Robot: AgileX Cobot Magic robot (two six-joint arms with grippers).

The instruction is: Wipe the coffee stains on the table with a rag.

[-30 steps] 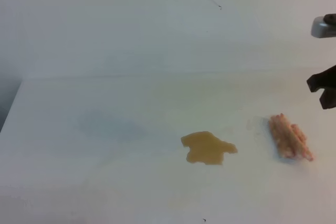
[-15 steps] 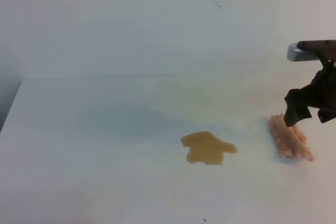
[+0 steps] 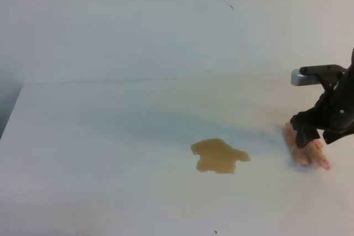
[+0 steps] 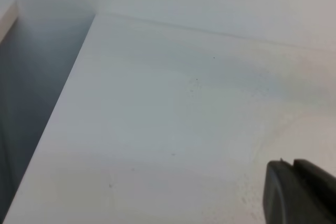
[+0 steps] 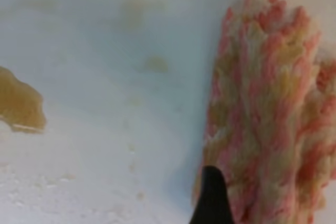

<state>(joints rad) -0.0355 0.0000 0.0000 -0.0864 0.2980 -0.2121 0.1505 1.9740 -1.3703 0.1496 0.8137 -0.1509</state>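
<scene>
A: You have the rag (image 3: 311, 155) lying on the white surface (image 3: 110, 136) at the right side, its long axis running from far-left to near-right, the ridged folds following that same line.

B: And the coffee stains (image 3: 219, 156)?

A: One tan blotch with lobed edges, left of the rag and apart from it, bare surface between them. From the right wrist view you see only its edge at the left border.

B: Where is your right claw (image 3: 321, 131)?

A: Right over the rag's middle, the far end still showing beyond the fingers. Its fingers stand apart; in the wrist view one dark fingertip (image 5: 211, 199) shows at the bottom, just at the rag's left edge. You cannot tell whether it presses into the cloth or only sits beside it. Nothing is gripped.

B: The left claw (image 4: 299, 192)?

A: Only a dark corner of it shows low in its own camera, above bare surface. You cannot tell whether it is apart or together.
</scene>
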